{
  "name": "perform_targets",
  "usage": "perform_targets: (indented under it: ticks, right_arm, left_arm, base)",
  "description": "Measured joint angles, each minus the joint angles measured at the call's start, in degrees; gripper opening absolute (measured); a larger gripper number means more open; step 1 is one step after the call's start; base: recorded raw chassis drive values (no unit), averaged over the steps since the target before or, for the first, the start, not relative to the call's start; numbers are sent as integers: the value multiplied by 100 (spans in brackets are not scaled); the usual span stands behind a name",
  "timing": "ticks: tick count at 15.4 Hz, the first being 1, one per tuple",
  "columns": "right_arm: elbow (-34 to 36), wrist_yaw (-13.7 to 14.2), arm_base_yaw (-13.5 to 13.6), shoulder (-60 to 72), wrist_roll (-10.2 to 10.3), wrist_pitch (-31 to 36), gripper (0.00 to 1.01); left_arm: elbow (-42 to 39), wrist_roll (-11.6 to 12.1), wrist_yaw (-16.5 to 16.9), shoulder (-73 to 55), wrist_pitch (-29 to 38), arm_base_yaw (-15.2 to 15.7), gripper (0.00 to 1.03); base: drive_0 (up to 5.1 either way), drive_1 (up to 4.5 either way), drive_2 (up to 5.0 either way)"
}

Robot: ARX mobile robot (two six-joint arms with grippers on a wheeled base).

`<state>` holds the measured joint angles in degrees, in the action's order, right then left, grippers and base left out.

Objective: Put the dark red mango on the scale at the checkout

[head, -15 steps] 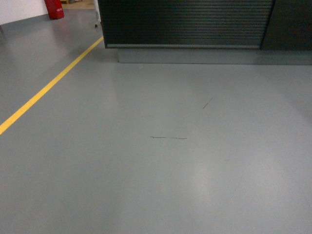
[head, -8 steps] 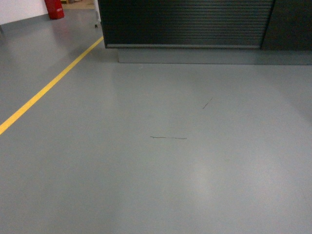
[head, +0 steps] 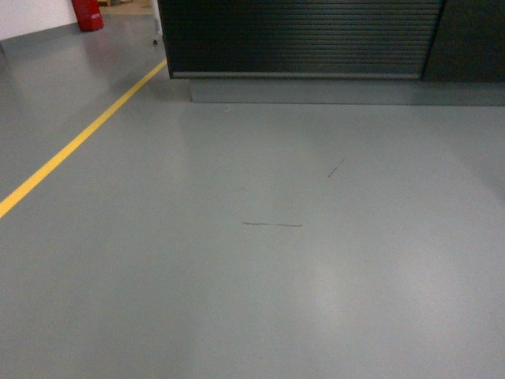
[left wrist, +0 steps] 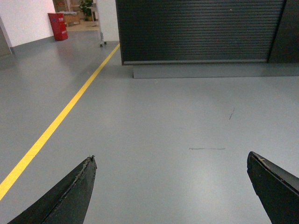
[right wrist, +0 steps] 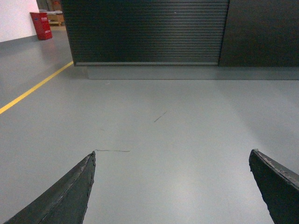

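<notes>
Floor (head: 260, 260) fills most of the head view: grey, smooth, with a faint sheen. A yellow line (head: 75, 146) runs across it diagonally from the lower left toward the upper middle. Two thin dark scuff marks (head: 272, 224) lie on the grey surface near the centre, one horizontal and one short and slanted farther back.

Checkout (head: 304, 35) stands at the top of the head view, showing only its dark front panel with horizontal ribs and a grey plinth (head: 316, 89) beneath it. Its top is out of frame. A plain dark panel (head: 469, 39) adjoins it on the right. A red object (head: 87, 13) stands on the floor at the far upper left, beside a white wall (head: 31, 14).

Left gripper (left wrist: 170, 186) shows in its wrist view as two dark fingers (left wrist: 70, 196) at the lower corners, spread wide apart with nothing between them but floor. Right gripper (right wrist: 170, 186) appears the same way in its own view: fingers (right wrist: 65, 196) released and wide, holding nothing.

Mango and scale appear in none of the three views, so their position cannot be told. Neither arm is visible in the head view.
</notes>
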<state>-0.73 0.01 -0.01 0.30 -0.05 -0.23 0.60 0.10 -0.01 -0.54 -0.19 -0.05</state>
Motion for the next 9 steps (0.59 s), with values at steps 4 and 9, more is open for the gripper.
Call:
perform_targets:
  ticks: [4, 9]
  right_arm:
    - [0, 0, 0, 0, 0, -2, 98]
    - [0, 0, 0, 0, 0, 0, 98]
  left_arm:
    - [0, 0, 0, 0, -2, 0, 98]
    - [0, 0, 0, 0, 11, 0, 98]
  base:
    - [3, 305, -299]
    - [1, 392, -389]
